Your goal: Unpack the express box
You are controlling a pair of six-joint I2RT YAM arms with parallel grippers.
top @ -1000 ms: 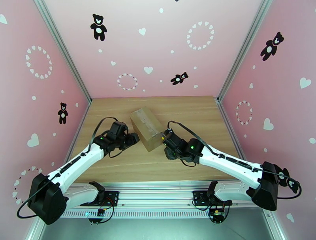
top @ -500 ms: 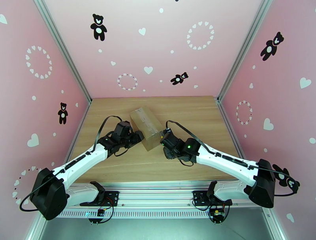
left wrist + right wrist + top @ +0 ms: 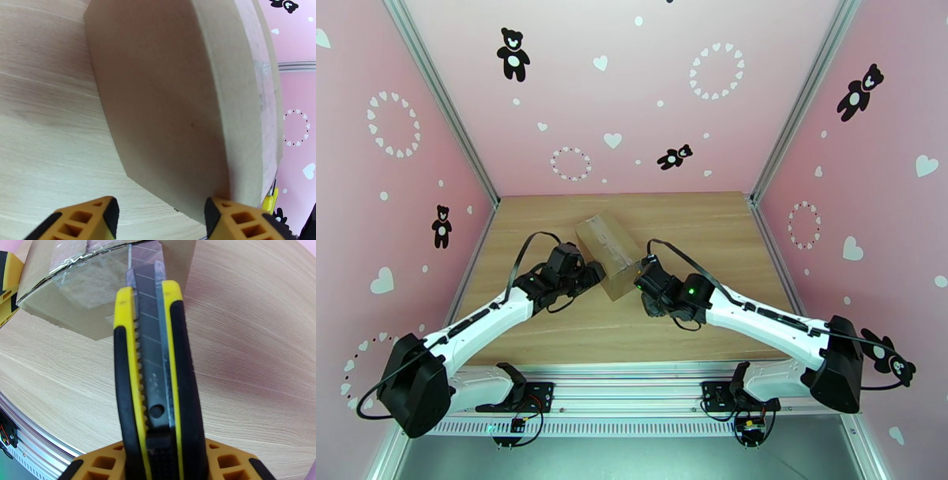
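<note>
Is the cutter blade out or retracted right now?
Out: segmented steel blade extends beyond the utility knife handle, toward the taped express box.

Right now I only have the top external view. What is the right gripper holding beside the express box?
Observer: The right gripper is shut on a yellow-and-black utility knife.
Operator: Is the blade out?
Observer: Yes, the blade is extended, its tip at the taped end of the express box.
Operator: And the left gripper?
Observer: The left gripper is open, facing the box's plain side.
</note>
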